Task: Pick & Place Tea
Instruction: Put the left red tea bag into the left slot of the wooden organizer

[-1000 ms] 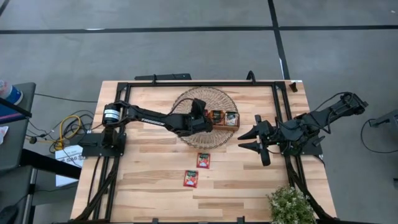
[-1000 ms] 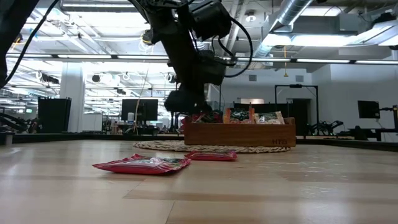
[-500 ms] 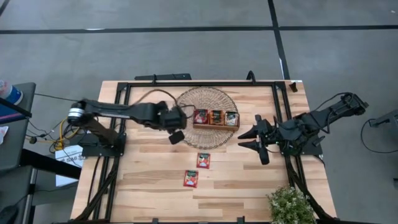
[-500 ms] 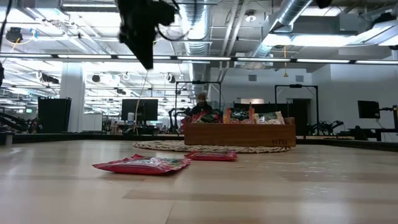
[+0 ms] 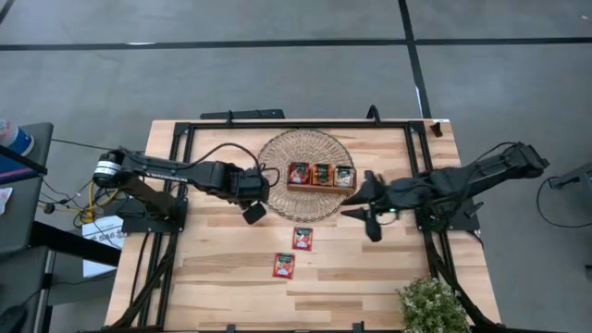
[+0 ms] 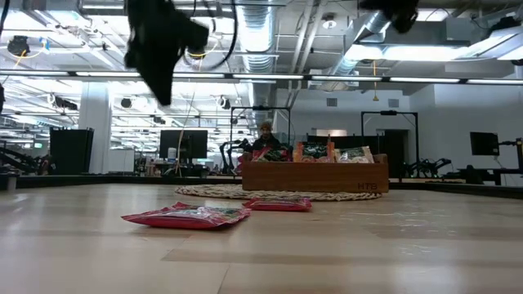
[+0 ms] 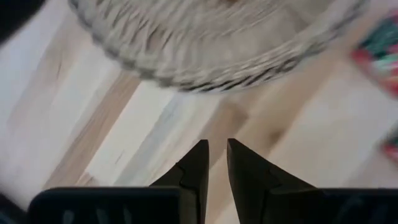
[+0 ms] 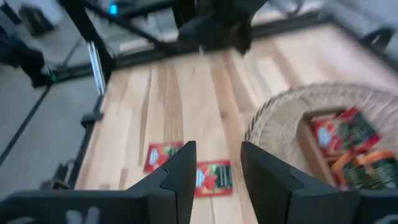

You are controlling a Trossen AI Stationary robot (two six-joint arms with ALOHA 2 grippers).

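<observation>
Seen from above, the left gripper (image 5: 252, 212) hovers over bare tabletop (image 5: 213, 268) beside the round woven wicker mat (image 5: 277, 148), its fingers (image 7: 194, 163) nearly closed and holding nothing. On the mat stands the brown three-compartment wooden tray (image 5: 320, 187), each compartment already holding tea sachets (image 5: 321, 173). Two red square tea sachets (image 5: 302, 238) lie on the tabletop in front of the mat, not yet placed. The right gripper (image 5: 368, 219) hangs beside the tray with fingers (image 8: 180, 168) parted, empty. No writing is readable on the labels.
</observation>
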